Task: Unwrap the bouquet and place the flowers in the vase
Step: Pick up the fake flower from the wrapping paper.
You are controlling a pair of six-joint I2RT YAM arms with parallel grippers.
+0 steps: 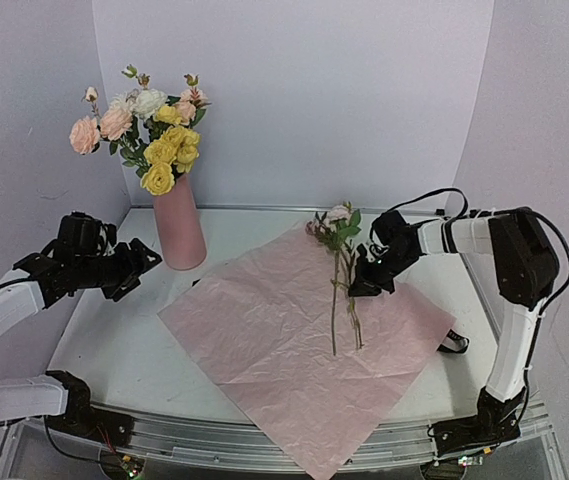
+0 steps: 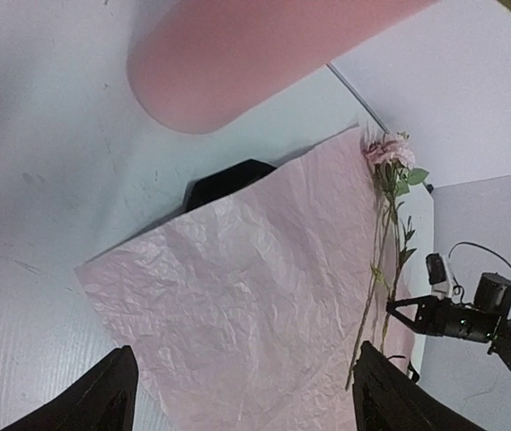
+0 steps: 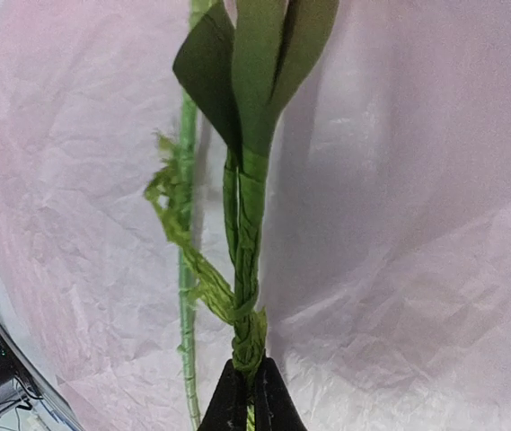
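Right wrist view: right gripper pinches flower stems, probably light and springy, below fragile-looking blooms; left gripper stands spread.

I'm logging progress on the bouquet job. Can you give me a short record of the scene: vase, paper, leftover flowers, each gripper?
vase: upright at the back left of the table, holding yellow, pink and cream blooms
paper sheet: unwrapped, spread flat on the table
loose stems: lying on the paper sheet, a pale bloom at the far end
right gripper: shut on one of the loose stems
left gripper: open, empty, beside the vase but not touching it
left to do: loose stems not yet in the vase
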